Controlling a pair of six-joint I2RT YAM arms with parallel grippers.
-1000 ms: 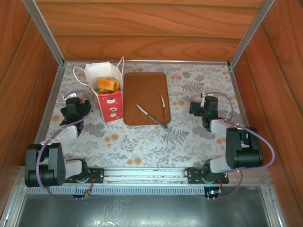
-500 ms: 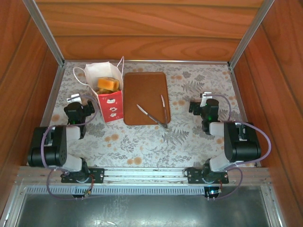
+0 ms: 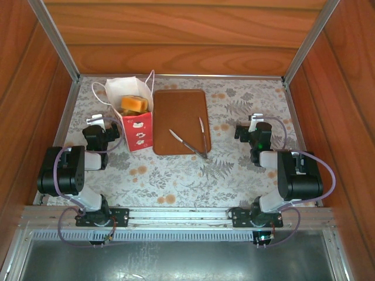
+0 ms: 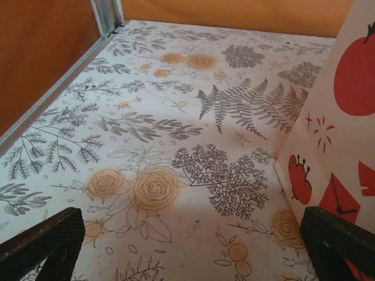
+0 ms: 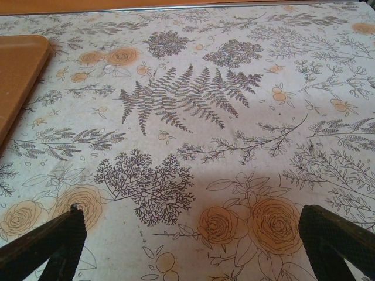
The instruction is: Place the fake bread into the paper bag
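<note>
The paper bag (image 3: 136, 120) stands upright at the back left, white on top with a red front. Golden pieces of fake bread (image 3: 133, 104) show inside its open mouth. My left gripper (image 3: 94, 122) hangs low over the cloth just left of the bag, open and empty. In the left wrist view the bag's side (image 4: 345, 117) rises at the right, close to the right fingertip (image 4: 340, 240), and bare cloth lies between the jaws of the left gripper (image 4: 193, 246). My right gripper (image 3: 255, 120) is open and empty over the cloth at the right, with the right gripper's (image 5: 190, 246) jaws wide apart.
A flat brown board (image 3: 180, 120) lies right of the bag, with metal tongs (image 3: 193, 140) across its near right corner. The board's edge (image 5: 17, 76) shows at the left in the right wrist view. Wooden walls and metal rails (image 3: 61, 126) enclose the floral tablecloth.
The left arm has folded back, its elbow rising toward the left rail while its gripper stays beside the bag. The right arm drew in slightly. Both grippers stay open.
</note>
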